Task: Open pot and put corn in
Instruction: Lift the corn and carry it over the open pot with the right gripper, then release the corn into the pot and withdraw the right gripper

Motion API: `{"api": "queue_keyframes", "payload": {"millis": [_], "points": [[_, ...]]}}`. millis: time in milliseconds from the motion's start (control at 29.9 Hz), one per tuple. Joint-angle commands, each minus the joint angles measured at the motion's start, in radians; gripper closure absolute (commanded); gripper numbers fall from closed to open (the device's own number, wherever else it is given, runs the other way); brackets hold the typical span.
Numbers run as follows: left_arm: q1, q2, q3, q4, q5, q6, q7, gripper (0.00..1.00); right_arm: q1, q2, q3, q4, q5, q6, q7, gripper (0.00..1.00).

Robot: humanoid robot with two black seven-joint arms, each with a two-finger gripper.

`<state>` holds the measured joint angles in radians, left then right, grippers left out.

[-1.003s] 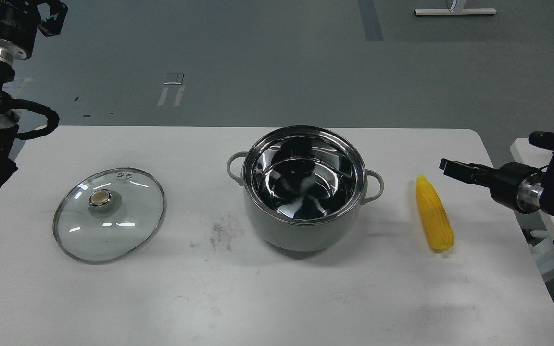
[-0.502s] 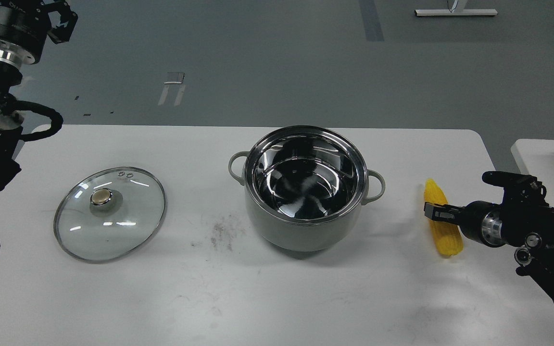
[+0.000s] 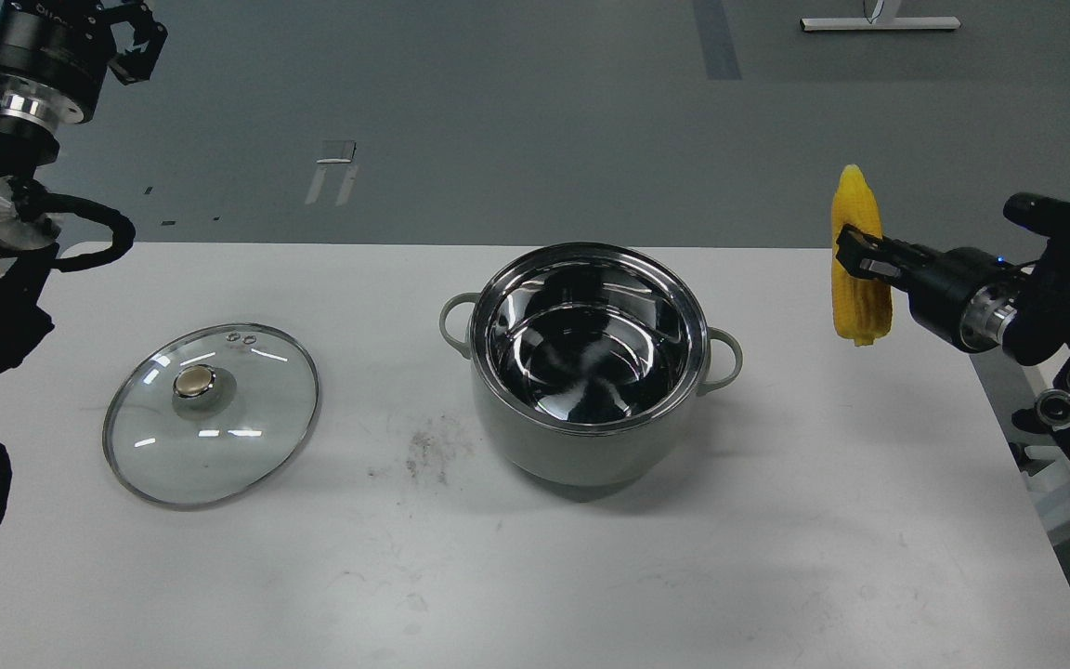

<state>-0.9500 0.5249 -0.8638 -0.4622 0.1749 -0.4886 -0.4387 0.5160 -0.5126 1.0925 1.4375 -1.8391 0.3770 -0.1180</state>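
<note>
The pale grey-green pot (image 3: 581, 446) stands open at the middle of the white table, its shiny steel inside empty. My right gripper (image 3: 855, 255) is shut on the yellow corn (image 3: 857, 297) and holds it upright in the air, point up, to the right of the pot and well above the table. My left gripper (image 3: 131, 37) is raised at the top left, far from the pot, fingers apart and empty.
The glass lid (image 3: 212, 413) with a brass-coloured knob lies flat on the table (image 3: 461, 576) left of the pot. A smudge of dirt marks the table between lid and pot. The table's right edge is close under my right arm.
My right gripper came down onto the corn lying on the table, closed on it, and has lifted it up. My left arm has drifted slightly right.
</note>
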Motion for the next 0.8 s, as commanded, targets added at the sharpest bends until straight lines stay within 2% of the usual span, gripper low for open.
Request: {"api": "queue_keyframes", "payload": {"millis": [0,134,268,401,435,468,535,602,769], "points": [[-0.003,0.0,-0.001,-0.001,0.0,0.0,0.0,0.02,0.039,0.067,-0.016,0.093,0.0,0.005,-0.002,0.94],[-0.003,0.0,0.0,-0.001,0.002,0.0,0.0,0.02,0.093,0.167,-0.13,0.1,-0.005,0.01,-0.006,0.94],[-0.003,0.001,0.002,-0.001,0.002,0.0,0.001,0.02,0.151,0.186,-0.308,0.067,-0.009,0.01,-0.006,0.85],[-0.004,0.004,0.0,-0.001,0.002,0.0,0.0,0.02,0.156,0.201,-0.394,0.043,-0.017,0.01,-0.006,0.82],[-0.004,0.004,0.0,-0.001,0.003,0.0,0.0,0.02,0.156,0.204,-0.405,0.028,-0.019,0.01,-0.006,0.75],[-0.004,0.004,0.0,-0.001,0.003,0.0,0.0,0.02,0.156,0.204,-0.405,0.027,-0.019,0.01,-0.006,0.75],[-0.004,0.003,-0.001,-0.001,0.002,0.0,0.0,0.02,0.156,0.206,-0.41,0.017,-0.019,0.01,-0.006,0.51],[-0.004,0.003,-0.001,-0.001,0.003,0.0,0.0,0.02,0.156,0.206,-0.41,0.017,-0.017,0.01,-0.006,0.32],[-0.006,0.001,-0.001,-0.001,0.002,0.0,0.0,0.02,0.156,0.215,-0.41,0.017,-0.017,0.01,-0.006,0.23]]}}
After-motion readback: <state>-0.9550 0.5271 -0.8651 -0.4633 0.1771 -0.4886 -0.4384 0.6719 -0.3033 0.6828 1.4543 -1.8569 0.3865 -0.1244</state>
